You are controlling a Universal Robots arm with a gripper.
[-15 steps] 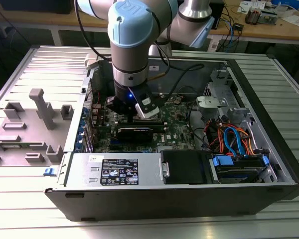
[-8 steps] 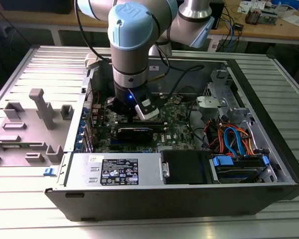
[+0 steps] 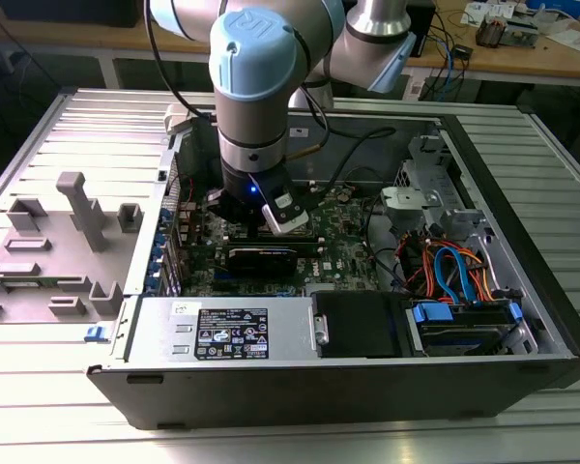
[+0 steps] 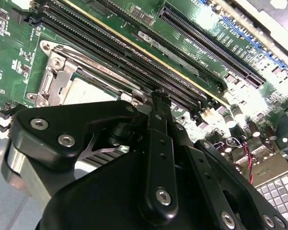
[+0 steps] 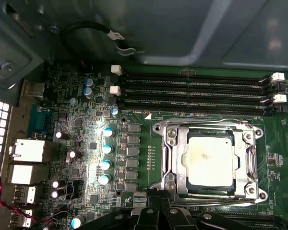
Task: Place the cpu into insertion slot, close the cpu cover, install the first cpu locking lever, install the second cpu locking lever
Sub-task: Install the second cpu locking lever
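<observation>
The cpu (image 5: 209,160) lies flat in the insertion slot (image 5: 259,195), its dull silver top facing up. The cpu cover (image 5: 178,158) is down around it as a metal frame. One wire locking lever (image 5: 201,121) runs along the slot's side by the memory slots. Another (image 5: 216,195) runs along the opposite side. My gripper (image 5: 157,194) is shut, with its tip at that second lever's end beside the slot. In the second wrist view the gripper (image 4: 158,98) hangs just past the cover (image 4: 53,81) and cpu (image 4: 89,88). In the exterior view the gripper (image 3: 256,220) is low inside the open computer case.
Long black memory slots (image 5: 192,91) run beside the socket. Capacitors (image 5: 107,148) and rear ports (image 5: 29,151) stand further along the board. The power supply (image 3: 227,329) and a drive cage with cables (image 3: 454,271) line the case. A grey fixture tray (image 3: 68,242) sits at the exterior view's left.
</observation>
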